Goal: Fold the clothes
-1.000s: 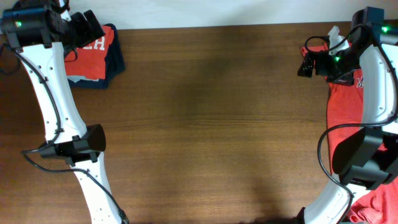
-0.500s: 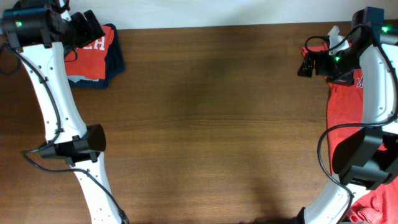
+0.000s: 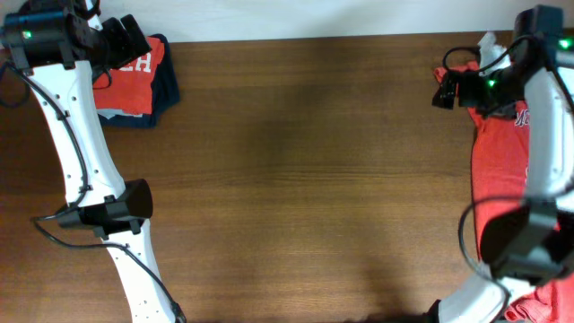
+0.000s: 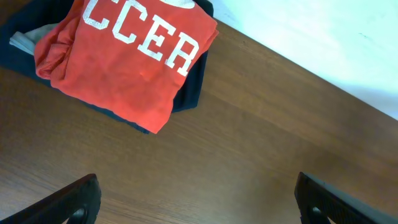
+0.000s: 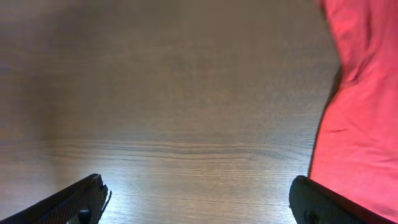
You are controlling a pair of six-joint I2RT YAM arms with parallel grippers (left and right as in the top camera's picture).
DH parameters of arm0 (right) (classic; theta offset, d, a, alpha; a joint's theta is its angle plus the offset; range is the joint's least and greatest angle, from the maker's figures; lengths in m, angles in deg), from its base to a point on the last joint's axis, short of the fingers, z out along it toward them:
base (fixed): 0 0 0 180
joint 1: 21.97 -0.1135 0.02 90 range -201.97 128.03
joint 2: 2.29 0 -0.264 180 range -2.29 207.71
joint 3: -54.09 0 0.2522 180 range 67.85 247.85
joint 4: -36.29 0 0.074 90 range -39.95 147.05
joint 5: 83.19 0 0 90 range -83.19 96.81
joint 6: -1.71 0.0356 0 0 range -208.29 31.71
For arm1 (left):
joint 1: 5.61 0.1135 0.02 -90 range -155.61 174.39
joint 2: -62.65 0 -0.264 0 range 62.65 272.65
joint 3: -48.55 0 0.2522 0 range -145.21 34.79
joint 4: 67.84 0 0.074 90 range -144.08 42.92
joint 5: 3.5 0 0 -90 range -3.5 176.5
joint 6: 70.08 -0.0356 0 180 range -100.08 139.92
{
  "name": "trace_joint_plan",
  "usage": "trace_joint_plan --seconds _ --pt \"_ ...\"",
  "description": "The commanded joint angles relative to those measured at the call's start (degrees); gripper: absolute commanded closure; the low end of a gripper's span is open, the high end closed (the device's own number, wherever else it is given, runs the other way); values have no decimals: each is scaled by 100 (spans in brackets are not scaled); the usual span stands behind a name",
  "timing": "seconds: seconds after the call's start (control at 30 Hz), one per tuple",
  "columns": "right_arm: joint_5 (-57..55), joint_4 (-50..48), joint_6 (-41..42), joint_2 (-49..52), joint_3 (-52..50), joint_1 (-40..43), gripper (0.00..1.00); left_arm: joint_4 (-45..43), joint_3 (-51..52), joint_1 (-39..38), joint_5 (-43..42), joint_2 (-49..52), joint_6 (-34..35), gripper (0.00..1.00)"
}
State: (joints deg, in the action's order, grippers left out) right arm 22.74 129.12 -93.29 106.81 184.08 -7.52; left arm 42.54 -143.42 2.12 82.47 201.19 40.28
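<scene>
A folded orange-red shirt (image 3: 133, 79) with white lettering lies on a navy garment at the table's far left corner; the left wrist view shows it (image 4: 130, 68) at upper left. My left gripper (image 3: 128, 38) hovers open over that stack, its jaws wide (image 4: 199, 208) above bare wood. An unfolded orange-red shirt (image 3: 502, 157) lies spread along the right edge and fills the right side of the right wrist view (image 5: 364, 112). My right gripper (image 3: 445, 91) is open just left of that shirt's top corner, nothing between its fingers (image 5: 202, 208).
The navy garment (image 4: 189, 93) sticks out beneath the folded shirt. More red cloth (image 3: 543, 301) bunches at the bottom right corner. The wooden table (image 3: 305, 179) ends at a white wall (image 4: 323, 50) along the far edge. Both arm bases stand at the near side.
The right arm has shifted slightly to the right and up, its gripper still open. The left arm has not moved.
</scene>
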Motion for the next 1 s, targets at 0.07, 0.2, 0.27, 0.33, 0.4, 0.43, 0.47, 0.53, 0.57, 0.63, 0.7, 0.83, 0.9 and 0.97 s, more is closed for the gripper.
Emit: trace_joint_plan --seconds 0.07,0.2,0.27,0.33,0.4,0.43,0.47,0.53,0.57,0.63,0.7,0.83,0.9,0.97 --pt "-9 2 -52 -1698 105 -417 1 7 22 -7 66 15 -70 1" --pt "-9 2 -55 -2728 105 -903 1 7 22 -7 66 15 -70 1" --pt "-9 4 -52 -3167 105 -1187 1 7 22 -7 66 15 -70 1" --pt "-9 7 -52 -3606 105 -1508 1 7 22 -7 66 15 -70 1" --pt "-9 4 -55 -4081 105 -1864 1 7 22 -7 66 15 -70 1" --pt "-9 7 -55 -4229 105 -1974 1 7 22 -7 66 15 -70 1" --pt "-24 -4 -76 -4470 105 -2122 1 7 22 -7 66 15 -70 1" --pt "-76 63 -74 -4843 105 -2286 1 7 22 -7 66 15 -70 1" --pt "-74 120 -72 -5047 98 -2354 1 7 22 -7 66 15 -70 1" --pt "-72 232 -70 -5377 55 -2424 1 7 22 -7 66 15 -70 1" --pt "-74 278 -70 -5772 -98 -2430 1 7 22 -7 66 15 -70 1" --pt "-87 271 -72 -6579 -680 -2420 1 7 22 -7 66 15 -70 1" --pt "-140 232 -72 -6988 -1095 -2420 1 7 22 -7 66 15 -70 1" --pt "-166 107 -74 -7427 -1609 -2420 1 7 22 -7 66 15 -70 1"
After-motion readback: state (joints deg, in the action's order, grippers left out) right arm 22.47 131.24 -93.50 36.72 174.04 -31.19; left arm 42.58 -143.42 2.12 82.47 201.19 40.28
